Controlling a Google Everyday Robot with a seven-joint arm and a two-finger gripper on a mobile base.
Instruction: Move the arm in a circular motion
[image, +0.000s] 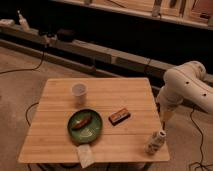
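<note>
Dim warm light, dark background, tool (163, 118) shaded beside table (125, 95) edge

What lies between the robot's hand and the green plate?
In the camera view, a brown bar lies between them; the hand hangs beside the table's right edge.

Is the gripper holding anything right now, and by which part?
Nothing appears held: the gripper at the tip of the arm hangs by the right edge of the table, apart from the white bottle.

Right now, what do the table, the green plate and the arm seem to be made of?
Table: pale wood, matte, visible plank seams. Green plate: probably glazed ceramic or plastic, faint sheen. Arm: smooth white shell, likely plastic; its gripper hangs beside the table's right edge.
</note>
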